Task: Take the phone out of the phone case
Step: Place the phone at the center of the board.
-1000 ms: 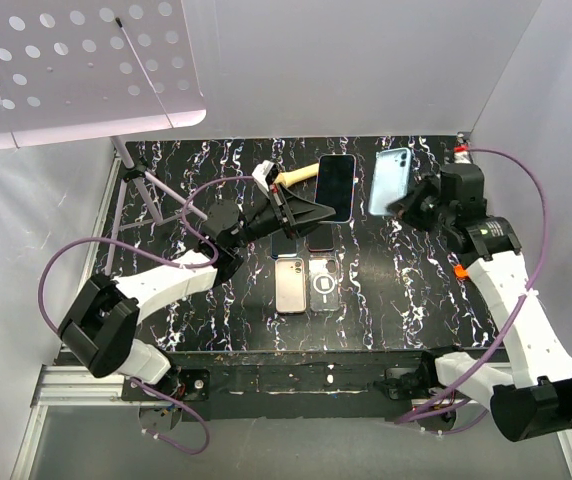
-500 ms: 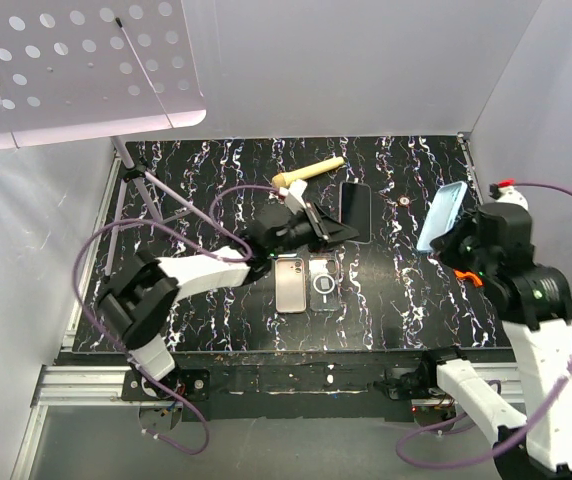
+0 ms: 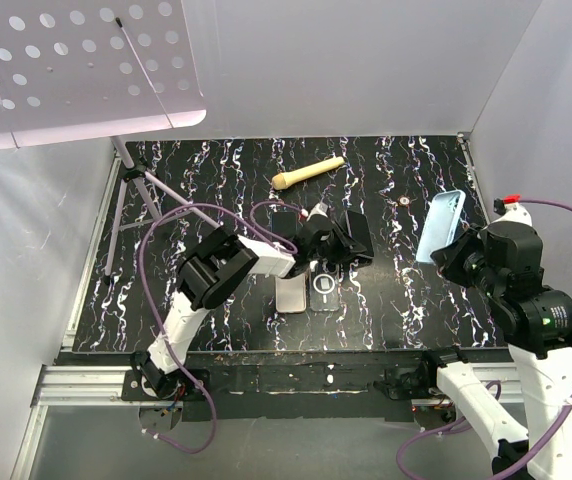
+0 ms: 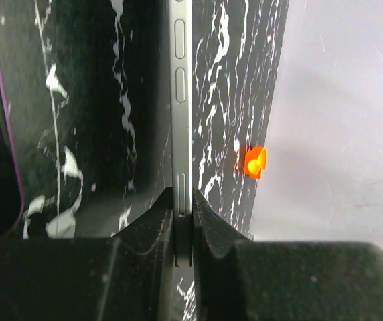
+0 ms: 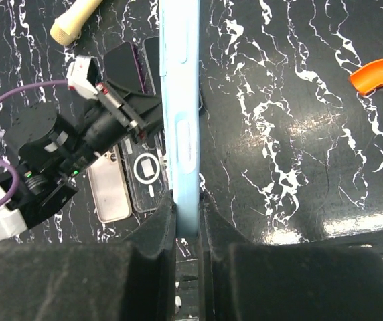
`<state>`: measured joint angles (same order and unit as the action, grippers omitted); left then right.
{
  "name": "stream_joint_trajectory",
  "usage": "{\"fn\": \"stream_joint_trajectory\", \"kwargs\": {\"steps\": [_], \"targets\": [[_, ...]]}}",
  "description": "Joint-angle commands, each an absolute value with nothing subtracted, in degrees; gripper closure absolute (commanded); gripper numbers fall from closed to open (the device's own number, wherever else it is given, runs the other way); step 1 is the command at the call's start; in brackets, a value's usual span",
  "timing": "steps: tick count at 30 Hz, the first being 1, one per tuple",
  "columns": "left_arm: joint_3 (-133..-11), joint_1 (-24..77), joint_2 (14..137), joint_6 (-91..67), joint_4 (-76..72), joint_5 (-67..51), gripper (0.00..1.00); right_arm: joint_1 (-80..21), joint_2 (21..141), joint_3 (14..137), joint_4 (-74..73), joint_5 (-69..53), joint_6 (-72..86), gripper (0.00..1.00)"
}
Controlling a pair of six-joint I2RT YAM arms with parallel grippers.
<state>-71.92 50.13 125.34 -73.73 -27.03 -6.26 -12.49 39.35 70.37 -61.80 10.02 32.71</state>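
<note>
The dark phone (image 3: 358, 235) is out of its case and sits at the table's middle, pinched at one end by my left gripper (image 3: 328, 237). In the left wrist view its grey edge (image 4: 181, 100) with side buttons runs up from the shut left gripper (image 4: 183, 215). The light blue phone case (image 3: 444, 224), empty, is held off to the right by my right gripper (image 3: 454, 254). The right wrist view shows the case (image 5: 180, 100) edge-on, with my right gripper (image 5: 187, 215) shut on its lower end. Phone and case are well apart.
A beige phone (image 3: 291, 293) and a clear case with a white ring (image 3: 324, 288) lie side by side near the front. A tan microphone (image 3: 308, 172) lies at the back, a tripod stand (image 3: 141, 195) at left, and an orange hook (image 5: 379, 73) at right.
Phone and case were close together at the back a second ago. The left arm has brought the phone down toward the table's middle, and the right arm has carried the case away right.
</note>
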Motion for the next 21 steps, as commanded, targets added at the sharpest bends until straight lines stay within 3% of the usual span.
{"fn": "stream_joint_trajectory", "kwargs": {"steps": [1,9,12,16,21], "targets": [[-80.31,49.57,127.96,-76.90,-28.06,-6.93,1.00,-12.39,38.15,69.70,-59.15,7.83,32.08,0.99],[-84.38,48.52,131.13,-79.28,-21.81,-8.43,0.97,-12.39,37.35,68.29,-59.15,5.63,31.29,0.99],[-83.85,48.43,130.70,-80.06,-20.22,-9.84,0.88,-12.30,37.88,66.72,-59.33,2.91,30.67,0.99],[-83.58,48.34,130.43,-80.24,-19.08,-12.13,0.67,-12.30,37.62,60.31,-56.61,-4.38,29.88,0.99],[-81.21,47.99,128.06,-79.28,-18.37,-13.27,0.53,-12.39,37.71,52.57,-55.11,-9.31,29.88,0.99]]}}
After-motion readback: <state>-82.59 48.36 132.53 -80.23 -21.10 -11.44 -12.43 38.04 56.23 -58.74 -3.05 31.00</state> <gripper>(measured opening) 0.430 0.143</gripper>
